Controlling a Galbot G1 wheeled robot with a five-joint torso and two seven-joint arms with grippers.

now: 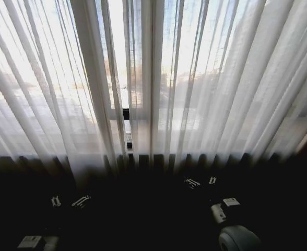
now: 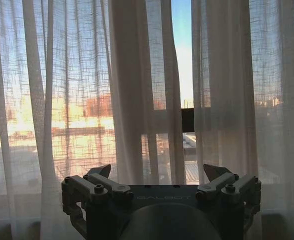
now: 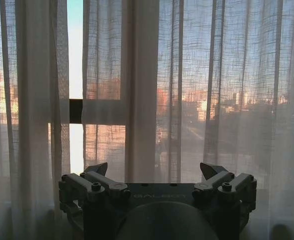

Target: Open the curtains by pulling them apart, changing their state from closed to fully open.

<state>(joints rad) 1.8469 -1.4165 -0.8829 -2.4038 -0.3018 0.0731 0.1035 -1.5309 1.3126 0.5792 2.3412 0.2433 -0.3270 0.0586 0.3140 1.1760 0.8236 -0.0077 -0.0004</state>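
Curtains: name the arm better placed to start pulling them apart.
Neither clearly. The left pincer faces the left curtain, the right pincer the right curtain, both open and short of the fabric beside the narrow gap. Each suits its own panel.

Window frame (image 1: 126, 113) w/ dark horizontal bar shows thru narrow gap at centre; same bar in left wrist view (image 2: 187, 120) and right wrist view (image 3: 75, 111). Sky (image 2: 181, 30) pale blue above, bright lower down. Buildings (image 3: 197, 107) outside, orange-lit, blurred thru fabric. Dark low band (image 1: 143, 209) along bottom of head view; cannot tell what it is.
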